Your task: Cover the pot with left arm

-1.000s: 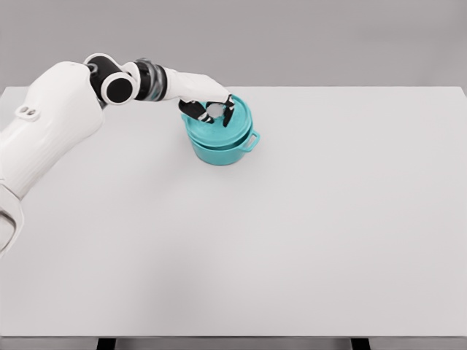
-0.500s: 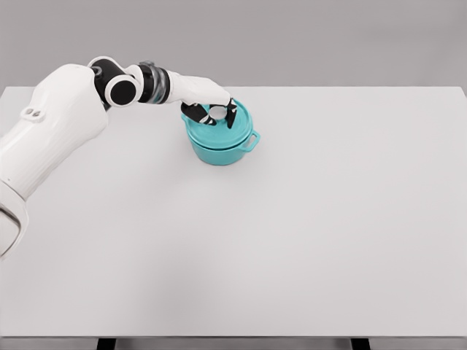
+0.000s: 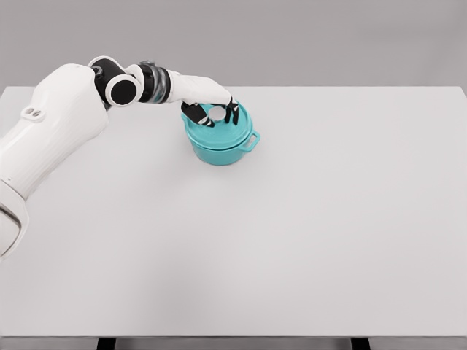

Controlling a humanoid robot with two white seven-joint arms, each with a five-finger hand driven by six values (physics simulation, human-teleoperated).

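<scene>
Left hand [image 3: 212, 109] on lid [image 3: 222, 124] — atop pot [image 3: 219, 149]

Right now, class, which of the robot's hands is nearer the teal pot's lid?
Left. The left hand is on the lid atop the teal pot, fingers around its knob; the right hand isn't in view.

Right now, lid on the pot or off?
On. The teal lid sits level on the pot; left hand grips its knob.

Big white desk [image 3: 328, 240] fills most of view, w/ plain grey wall [image 3: 328, 44] behind. Even, soft light. Dark desk legs [image 3: 359, 343] at bottom edge.
</scene>
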